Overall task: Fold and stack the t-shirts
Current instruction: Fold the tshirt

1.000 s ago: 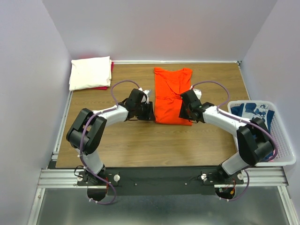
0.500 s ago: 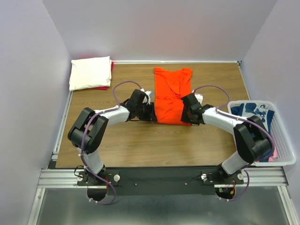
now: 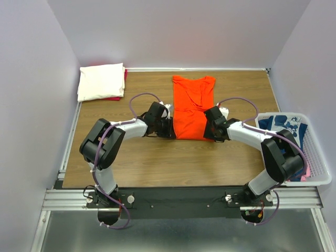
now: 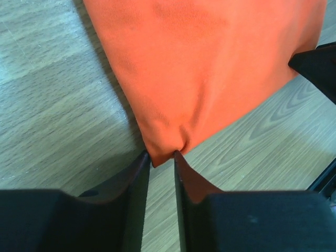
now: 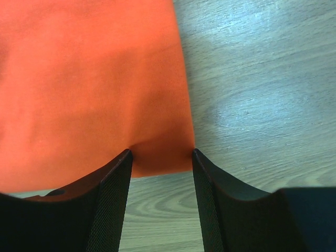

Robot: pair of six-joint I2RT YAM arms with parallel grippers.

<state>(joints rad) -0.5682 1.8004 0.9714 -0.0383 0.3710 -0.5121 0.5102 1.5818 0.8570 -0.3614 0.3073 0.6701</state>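
The orange t-shirt (image 3: 191,105) is lying flat in the middle of the wooden surface (image 3: 157,163) as a long, narrow strip. It is plain and bright, its neckline is pointing at the back wall, and its hem is facing the arm bases.

At least five shirts are showing in all. Besides the orange one, a folded cream-white t-shirt (image 3: 101,81) is sitting in the back left corner on top of a red-pink t-shirt (image 3: 113,98), of which only an edge is peeking out. A navy t-shirt (image 3: 281,123) with a white print is lying crumpled in the one white lattice basket (image 3: 320,157) at the right, with a pink one. Two hands are working, one at each near corner of the orange strip.

The overhead view is hiding both sets of fingers under the wrists. The left wrist view is showing the left hand (image 4: 161,157) standing narrow, pinching the puckered near left corner of the orange cloth between its tips. The right wrist view is showing the right hand (image 5: 161,152) standing wide, its fingers straddling the near right corner, with the hem lying flat between them.
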